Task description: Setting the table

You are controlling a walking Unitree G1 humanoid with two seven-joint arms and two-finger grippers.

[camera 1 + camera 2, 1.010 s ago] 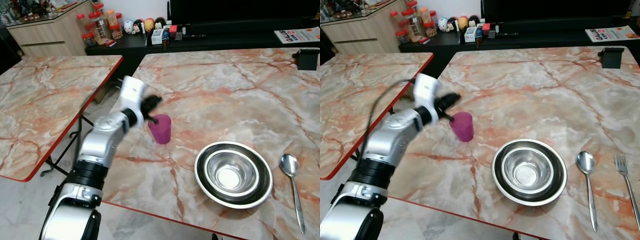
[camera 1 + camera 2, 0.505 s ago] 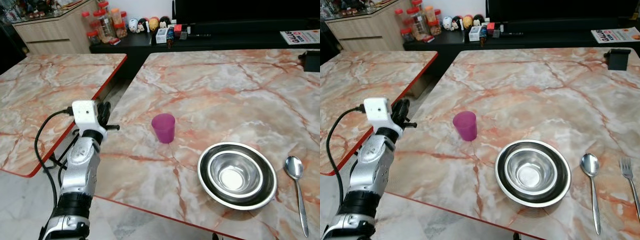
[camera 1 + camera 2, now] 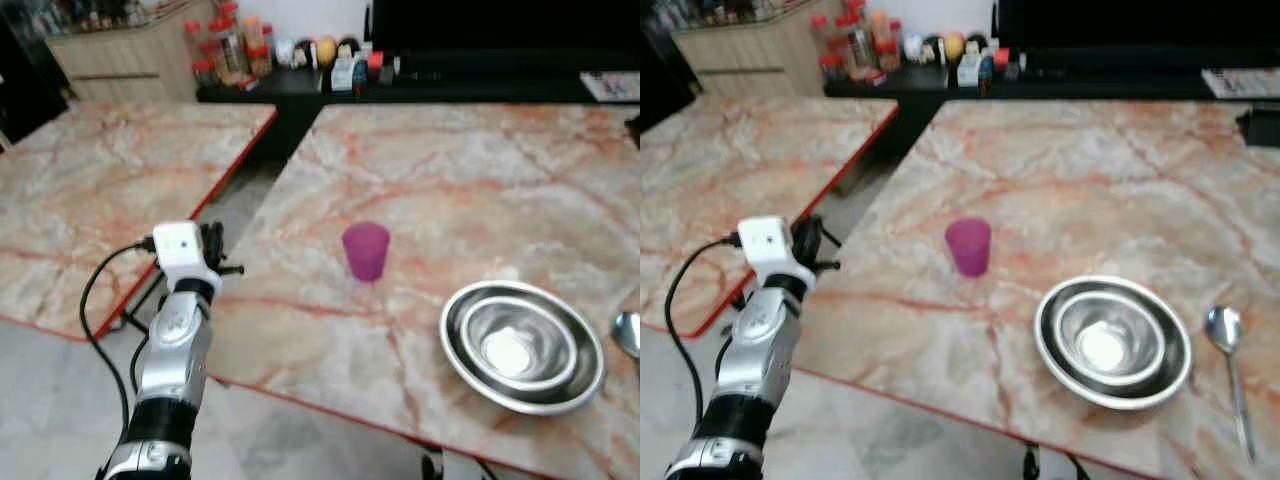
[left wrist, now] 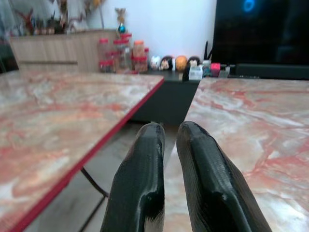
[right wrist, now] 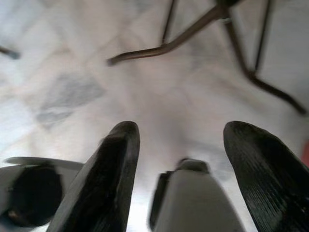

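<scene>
Cup (image 3: 366, 250): upright on desk (image 3: 470, 180), beside nested bowls (image 3: 523, 346) as drinkware (spoon (image 3: 1226, 330) beyond bowls). Left gripper (image 4: 169, 159): fingers together, empty, off desk's edge. Right gripper (image 5: 178, 164): fingers apart, idle.

cup (image 3: 366, 250) on surface (image 3: 480, 180), left of bowl (image 3: 522, 345) | spoon (image 3: 1228, 365) right of bowl | left gripper (image 3: 222, 255) off surface's left edge

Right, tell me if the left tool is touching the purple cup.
Apart. The left eye view shows the left tool off the table's edge, with bare tabletop between it and the purple cup.
</scene>
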